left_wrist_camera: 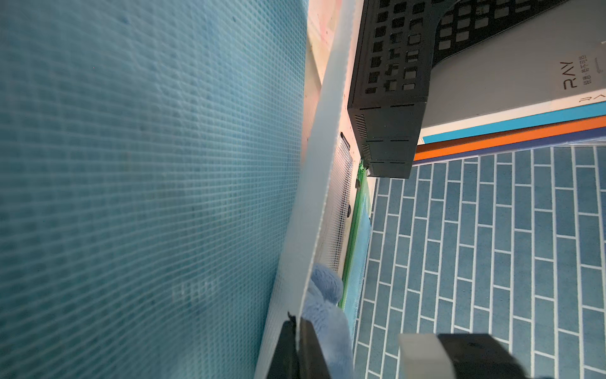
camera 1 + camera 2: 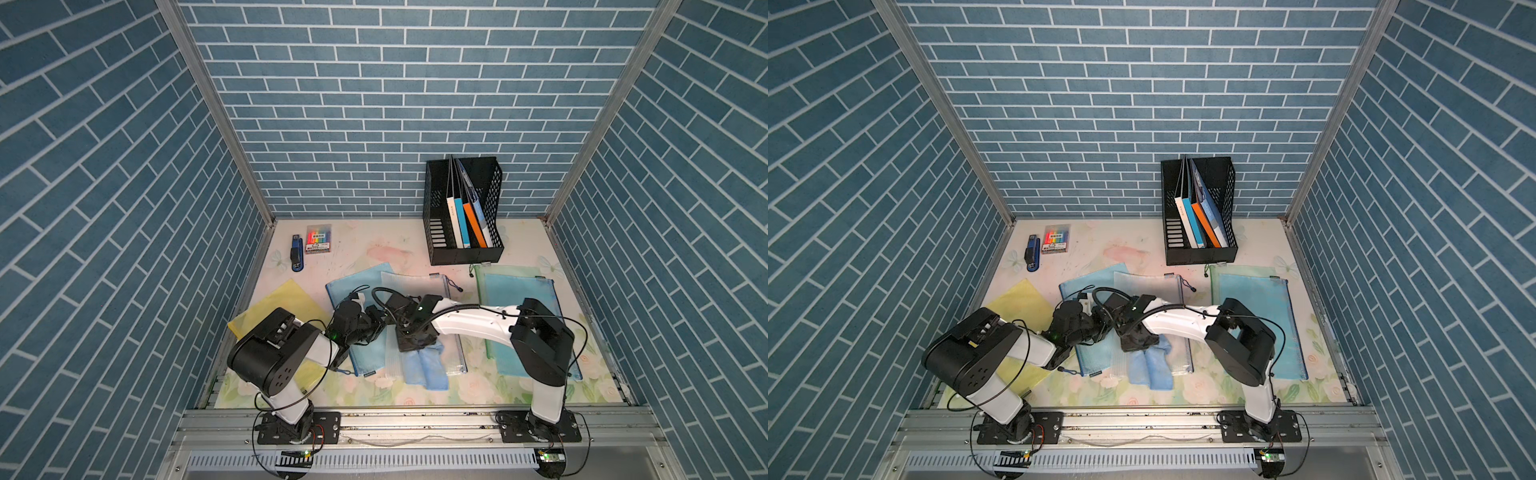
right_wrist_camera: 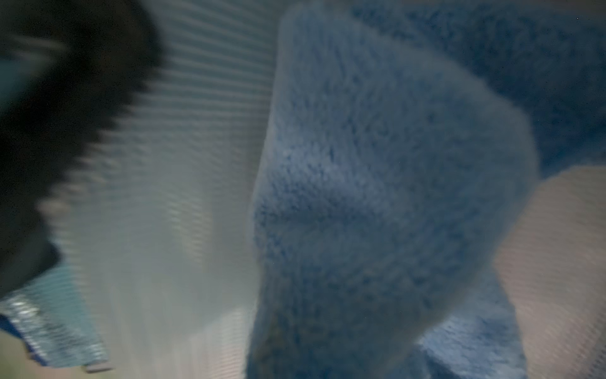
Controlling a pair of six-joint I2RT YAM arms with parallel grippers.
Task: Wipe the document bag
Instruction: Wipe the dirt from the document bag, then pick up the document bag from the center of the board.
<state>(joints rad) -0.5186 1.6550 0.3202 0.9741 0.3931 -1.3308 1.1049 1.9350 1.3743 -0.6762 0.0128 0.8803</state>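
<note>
**Cloth down on the white bag, both grippers closed**

Your target, the white mesh document bag (image 2: pixel 415 286) (image 2: pixel 1148 284), lies flat at the centre of the table (image 2: pixel 415 395). Its 9 o'clock edge overlaps a blue mesh bag (image 2: pixel 353 286). Your left gripper (image 1: pixel 297 331) is pinched on that edge: in the left wrist view the bag's pale border runs straight in between the two black fingers. Your right gripper (image 2: pixel 415 338) reaches in from 3 o'clock and sits over the bag's middle. Its jaws are together on the bunched top end of the blue cloth (image 2: pixel 428 370) (image 2: pixel 1152 370). The rest of the cloth trails toward 6 o'clock, just past the bag's near edge. In the right wrist view the cloth's pile (image 3: pixel 377 197) fills most of the frame, so you cannot see the fingertips there. A green-edged bag (image 2: pixel 515 286) lies at 3 o'clock and a yellow bag (image 2: pixel 286 299) at 9 o'clock. A black file rack (image 2: pixel 463 212) stands at 1 o'clock, and a stapler (image 2: pixel 296 257) lies at 11 o'clock.
</note>
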